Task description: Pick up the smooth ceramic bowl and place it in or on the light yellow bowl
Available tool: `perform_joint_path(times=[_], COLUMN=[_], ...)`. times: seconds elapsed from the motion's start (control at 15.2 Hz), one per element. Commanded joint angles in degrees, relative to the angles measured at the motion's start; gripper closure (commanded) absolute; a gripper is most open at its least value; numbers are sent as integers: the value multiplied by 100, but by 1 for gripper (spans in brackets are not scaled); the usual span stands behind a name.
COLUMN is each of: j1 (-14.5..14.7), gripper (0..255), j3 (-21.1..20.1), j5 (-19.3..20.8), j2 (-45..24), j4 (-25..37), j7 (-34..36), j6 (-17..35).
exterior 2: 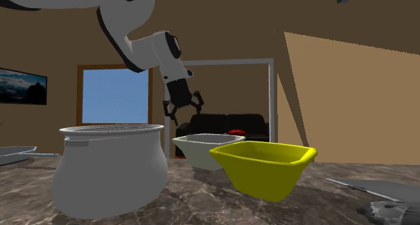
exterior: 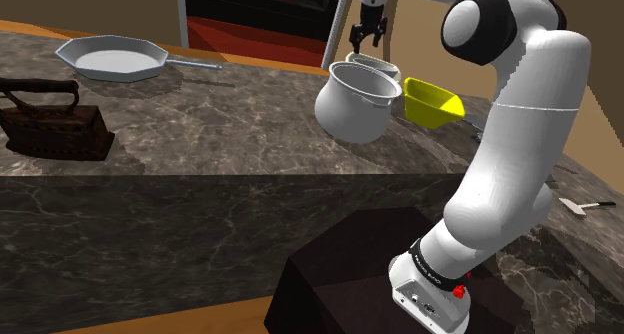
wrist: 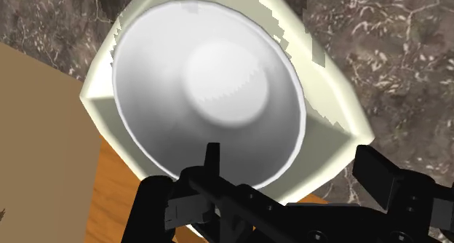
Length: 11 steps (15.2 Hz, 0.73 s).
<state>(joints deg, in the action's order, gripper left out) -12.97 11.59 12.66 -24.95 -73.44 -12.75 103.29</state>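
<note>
Jaws are spread wide with nothing between them. They hang right over the pale bowl (wrist: 211,89) and point down into it. In the second exterior view there's a clear gap between them and the rim, so no contact.

The pale bowl (exterior 2: 202,149) is off-white, squarish on the outside with rounded corners, and has a round white bowl inside. It sits upright on the dark marbled bench (exterior: 200,122), close to the far edge. From the shoulder view it's (exterior: 375,62) tucked behind a big grey pot (exterior: 355,102) that hides most of it.

The yellow bowl (exterior: 432,102) is bright yellow rather than pale, also squarish and upright. It's just beside the pale bowl on the shoulder view's right. In the second exterior view it (exterior 2: 262,166) overlaps the front of the pale one, and I can't tell if the 2 touch. The grey pot (exterior 2: 111,166) is on that view's left.

The white arm (exterior: 510,132) goes up from its stand (exterior: 350,272) and reaches across to the bowls.

Well away on the shoulder view's left are 2 more things: a grey frying pan (exterior: 110,57) and an old dark iron (exterior: 50,117).
</note>
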Motion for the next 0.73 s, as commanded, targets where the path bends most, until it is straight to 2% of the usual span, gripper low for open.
perform_joint_path(times=[0.0,0.13,0.66], j1=[34,72,72], gripper=[0,0,0], j3=[-11,-23,-22], j5=[-9,-19,-19], j2=[-19,-59,-60], j4=[320,714,714], j7=[-22,-50,-50], j6=[-307,-667,-667])
